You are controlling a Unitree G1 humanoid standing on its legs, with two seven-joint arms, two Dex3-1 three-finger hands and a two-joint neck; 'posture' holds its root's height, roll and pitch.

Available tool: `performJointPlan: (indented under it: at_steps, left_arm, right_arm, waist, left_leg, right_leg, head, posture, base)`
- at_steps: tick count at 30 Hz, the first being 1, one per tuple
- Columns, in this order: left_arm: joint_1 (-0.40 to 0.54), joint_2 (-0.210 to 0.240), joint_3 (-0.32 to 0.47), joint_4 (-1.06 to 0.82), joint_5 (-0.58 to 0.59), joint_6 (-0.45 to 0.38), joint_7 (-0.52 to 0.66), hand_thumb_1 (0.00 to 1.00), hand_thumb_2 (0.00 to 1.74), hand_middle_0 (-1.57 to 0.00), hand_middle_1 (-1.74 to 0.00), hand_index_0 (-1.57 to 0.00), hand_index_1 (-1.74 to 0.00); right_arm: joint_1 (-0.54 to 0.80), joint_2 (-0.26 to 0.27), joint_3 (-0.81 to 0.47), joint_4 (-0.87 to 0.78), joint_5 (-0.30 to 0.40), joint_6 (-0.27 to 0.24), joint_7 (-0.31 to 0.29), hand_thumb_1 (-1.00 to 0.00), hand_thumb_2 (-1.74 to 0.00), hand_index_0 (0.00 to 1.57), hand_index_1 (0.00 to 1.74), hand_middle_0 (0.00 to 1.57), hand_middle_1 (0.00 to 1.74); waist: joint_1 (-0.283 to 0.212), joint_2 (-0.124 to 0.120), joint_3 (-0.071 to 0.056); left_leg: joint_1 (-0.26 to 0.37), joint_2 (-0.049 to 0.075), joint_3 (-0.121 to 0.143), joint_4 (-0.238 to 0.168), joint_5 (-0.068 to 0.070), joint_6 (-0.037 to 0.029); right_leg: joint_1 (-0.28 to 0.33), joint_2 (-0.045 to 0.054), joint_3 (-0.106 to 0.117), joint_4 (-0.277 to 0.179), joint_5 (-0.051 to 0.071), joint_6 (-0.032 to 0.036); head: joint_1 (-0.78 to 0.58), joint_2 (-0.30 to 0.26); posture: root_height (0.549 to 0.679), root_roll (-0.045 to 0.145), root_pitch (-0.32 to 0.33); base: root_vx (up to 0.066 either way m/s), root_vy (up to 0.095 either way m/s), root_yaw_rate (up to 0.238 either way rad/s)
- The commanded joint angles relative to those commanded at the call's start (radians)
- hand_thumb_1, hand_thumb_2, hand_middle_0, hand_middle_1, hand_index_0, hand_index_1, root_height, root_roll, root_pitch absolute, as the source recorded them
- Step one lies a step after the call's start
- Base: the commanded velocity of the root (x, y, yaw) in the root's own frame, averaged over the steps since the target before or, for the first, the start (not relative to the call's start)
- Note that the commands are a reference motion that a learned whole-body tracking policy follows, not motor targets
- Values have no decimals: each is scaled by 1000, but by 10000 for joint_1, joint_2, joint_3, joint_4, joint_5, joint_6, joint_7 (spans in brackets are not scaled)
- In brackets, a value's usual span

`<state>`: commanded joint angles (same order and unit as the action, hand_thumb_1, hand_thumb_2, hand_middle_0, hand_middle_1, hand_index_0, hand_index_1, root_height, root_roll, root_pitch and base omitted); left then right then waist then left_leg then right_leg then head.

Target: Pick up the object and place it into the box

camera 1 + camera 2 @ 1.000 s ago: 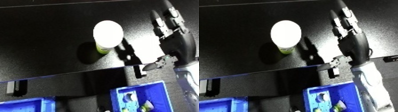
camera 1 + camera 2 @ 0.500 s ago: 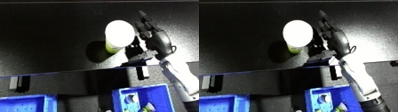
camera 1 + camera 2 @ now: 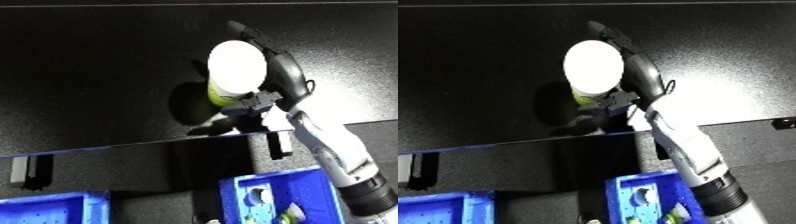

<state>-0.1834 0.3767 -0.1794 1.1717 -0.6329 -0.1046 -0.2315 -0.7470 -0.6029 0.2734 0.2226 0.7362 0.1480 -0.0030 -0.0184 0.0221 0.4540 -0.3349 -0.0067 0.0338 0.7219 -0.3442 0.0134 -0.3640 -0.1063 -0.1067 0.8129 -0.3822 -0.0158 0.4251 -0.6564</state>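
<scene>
- The black surface (image 3: 98, 75) fills most of both views, bare on the left and behind the object; its near edge runs just below the hand, with a narrow dark ledge in front of it.
- The right forearm (image 3: 342, 160), white and silver, comes in from the lower right corner and slants up and left across that edge.
- Blue bins sit along the bottom: one bin (image 3: 284, 200) directly under the forearm holds small items, and another bin (image 3: 53, 210) shows at the lower left corner.
- The right hand (image 3: 286, 80) stands on edge against the right side of the cup, its fingers (image 3: 616, 37) reaching past the far side and the thumb at the near side, not yet grasping it.
- The cup (image 3: 233, 75), with a white top and yellow-green body, stands upright on the surface near the front edge.
</scene>
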Motion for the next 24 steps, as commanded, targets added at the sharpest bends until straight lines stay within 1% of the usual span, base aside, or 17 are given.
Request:
performJointPlan:
  at_steps: [6,10,14,18,21,22,24]
  left_arm:
    - [-19,-66,-27,-55,17,44,108,0,0,0,0,0,0]
    - [-27,-71,-31,-53,39,54,133,0,0,0,0,0,0]
    - [-21,-68,-38,-40,14,30,124,0,0,0,0,0,0]
    - [24,-70,-9,-38,-34,-30,120,0,0,0,0,0,0]
    - [49,-69,67,-43,-111,-91,133,0,0,0,0,0,0]
    - [49,-69,67,-43,-111,-91,133,0,0,0,0,0,0]
    - [76,-88,153,-37,-204,-148,133,0,0,0,0,0,0]
  right_arm:
    - [116,111,4,-321,-45,112,-101,-750,-1305,1178,1305,1178,1305]
    - [177,57,-30,-408,-91,76,-142,-950,-1653,1492,1653,1492,1653]
    - [221,-53,-84,-444,-135,8,-181,-950,-1653,1492,1653,1492,1653]
    - [443,-195,-284,-713,-206,-223,-302,-950,-1653,1492,1653,1492,1653]
    - [650,-269,-490,-1004,-258,-439,-430,-950,-1653,1492,1653,1492,1653]
    - [650,-269,-490,-1004,-258,-439,-430,-950,-1653,1492,1653,1492,1653]
    - [850,-326,-663,-1237,-306,-629,-557,-950,-1653,1492,1653,1492,1653]
  waist:
    - [-29,-15,-30]
    - [-67,-23,-40]
    - [-113,-19,-34]
    - [-214,-21,-41]
    - [-323,-46,-39]
    - [-323,-46,-39]
    - [-426,-66,-33]
  left_leg:
    - [27,8,31,-36,6,1]
    - [32,29,53,-40,10,-12]
    - [32,42,73,-45,6,-19]
    - [44,80,129,-55,-17,-33]
    - [47,118,191,-60,-45,-39]
    - [47,118,191,-60,-45,-39]
    - [69,155,248,-91,-61,-43]
  right_leg:
    - [-15,3,16,-18,10,8]
    - [-22,3,35,-33,27,13]
    - [-40,13,67,-42,33,20]
    - [-73,45,123,-72,58,49]
    - [-113,103,187,-115,95,80]
    - [-113,103,187,-115,95,80]
    - [-139,154,239,-153,124,109]
  head:
    - [126,85]
    - [207,143]
    - [292,216]
    - [504,411]
    - [1246,755]
    - [1246,755]
    - [1687,864]
  posture:
    - [633,56,-53]
    - [633,57,-52]
    - [633,58,-51]
    - [633,58,-48]
    - [634,57,-43]
    - [634,57,-43]
    - [634,56,-40]
  base:
    - [1,5,7]
    - [-3,-1,-8]
    - [-7,5,-31]
    - [-11,8,-57]
    - [-26,20,-93]
    - [-29,29,-116]
    - [-28,45,-141]
